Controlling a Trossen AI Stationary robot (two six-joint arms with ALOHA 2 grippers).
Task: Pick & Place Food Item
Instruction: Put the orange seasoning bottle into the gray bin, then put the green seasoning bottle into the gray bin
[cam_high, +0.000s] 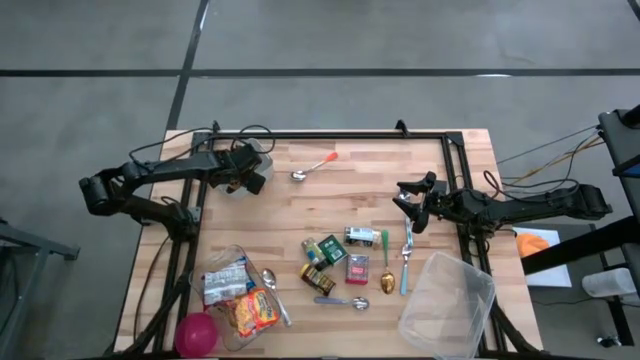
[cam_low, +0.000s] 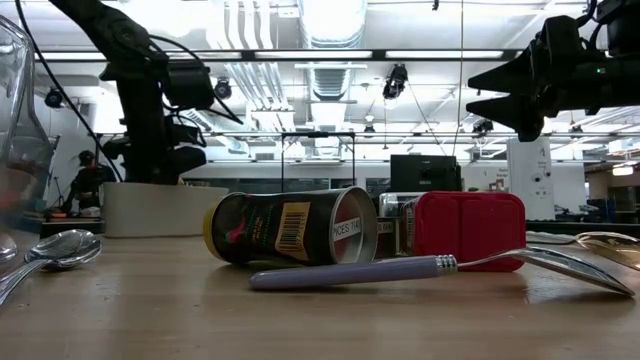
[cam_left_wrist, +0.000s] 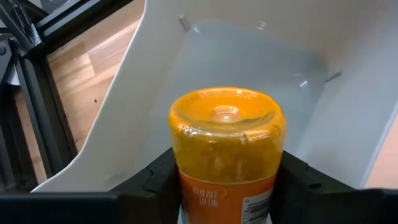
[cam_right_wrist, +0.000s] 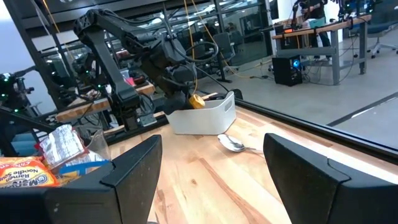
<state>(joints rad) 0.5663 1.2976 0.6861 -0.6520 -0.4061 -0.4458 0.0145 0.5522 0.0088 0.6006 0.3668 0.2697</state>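
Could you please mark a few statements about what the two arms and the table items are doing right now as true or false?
1. The left gripper holds an orange jar over a white bin. True.
2. The right gripper holds a spoon. False: it is open and empty.
3. The red box lies on the table. True.
4. The white bin is full of food. False: what shows of its inside is bare.
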